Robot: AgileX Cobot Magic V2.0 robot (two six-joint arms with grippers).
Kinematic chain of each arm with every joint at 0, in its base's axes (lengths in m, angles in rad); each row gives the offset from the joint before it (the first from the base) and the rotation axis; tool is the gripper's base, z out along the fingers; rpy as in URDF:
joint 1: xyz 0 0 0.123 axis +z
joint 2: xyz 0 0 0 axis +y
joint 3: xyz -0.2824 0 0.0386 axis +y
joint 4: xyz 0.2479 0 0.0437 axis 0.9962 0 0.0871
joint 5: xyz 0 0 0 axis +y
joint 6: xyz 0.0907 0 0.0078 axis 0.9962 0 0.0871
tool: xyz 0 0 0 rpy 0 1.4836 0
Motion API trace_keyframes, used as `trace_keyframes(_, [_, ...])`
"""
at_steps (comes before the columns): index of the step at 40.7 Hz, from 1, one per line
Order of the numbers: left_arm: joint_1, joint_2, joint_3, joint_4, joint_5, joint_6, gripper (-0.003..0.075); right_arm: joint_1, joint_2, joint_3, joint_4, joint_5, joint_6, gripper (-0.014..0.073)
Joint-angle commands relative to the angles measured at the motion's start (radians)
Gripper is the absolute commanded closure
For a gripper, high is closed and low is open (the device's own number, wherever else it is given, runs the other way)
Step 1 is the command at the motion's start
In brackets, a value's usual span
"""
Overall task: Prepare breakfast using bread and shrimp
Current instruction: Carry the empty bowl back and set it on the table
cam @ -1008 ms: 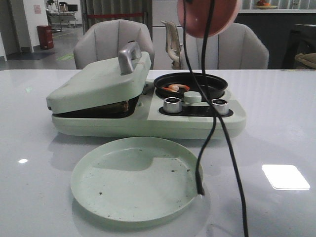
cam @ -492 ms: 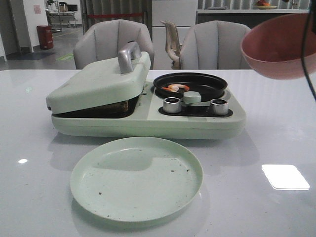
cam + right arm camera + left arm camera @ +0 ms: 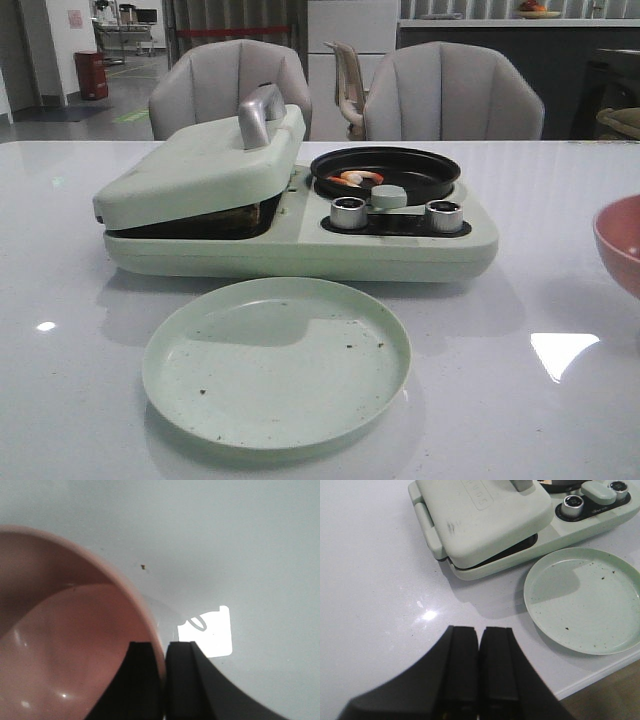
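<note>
Even, soft indoor light. The white table mirrors an overhead lamp as a bright patch near the pink bowl, which is cut off at the frame edge. In the right wrist view that glare sits just beyond the claw. Both claws look dark and soft-focused. The plate casts a faint shadow.

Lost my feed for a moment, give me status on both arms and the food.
Left gripper shut, empty. Right gripper shut on pink bowl rim. Shrimp in black pan. Bread partly visible; press lid down.
</note>
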Motion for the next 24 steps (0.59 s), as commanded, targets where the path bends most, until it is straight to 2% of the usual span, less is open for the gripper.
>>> trace_keyframes(1, [-0.006,-0.004,-0.029,0.001,-0.074,-0.009,0.0619,-0.013,-0.010,0.007,0.013,-0.090,-0.009,0.0546])
trace_keyframes(5, [-0.006,-0.004,-0.029,0.001,-0.074,-0.009,0.0619,-0.013,0.020,0.009,0.013,-0.097,-0.009,0.0480])
trace_keyframes(7, [-0.006,-0.004,-0.029,0.001,-0.074,-0.009,0.0619,-0.013,0.028,0.009,0.013,-0.097,-0.009,0.0410])
trace_keyframes(9, [-0.006,-0.004,-0.029,0.001,-0.074,-0.009,0.0619,-0.013,0.029,0.009,0.013,-0.097,-0.009,0.0289])
trace_keyframes(12, [-0.006,-0.004,-0.029,0.000,-0.074,-0.009,0.0619,-0.013,0.026,0.008,0.013,-0.100,-0.009,0.0155])
trace_keyframes(14, [-0.006,-0.004,-0.029,0.000,-0.074,-0.009,0.0619,-0.012,0.018,0.005,0.013,-0.100,-0.009,0.0099])
trace_keyframes(20, [-0.006,-0.004,-0.029,0.000,-0.074,-0.009,0.0619,0.018,-0.069,0.003,0.019,-0.093,-0.009,0.0077])
trace_keyframes(24, [-0.006,-0.004,-0.029,0.000,-0.074,-0.009,0.0619,0.076,-0.164,0.003,0.013,-0.081,-0.015,0.0076])
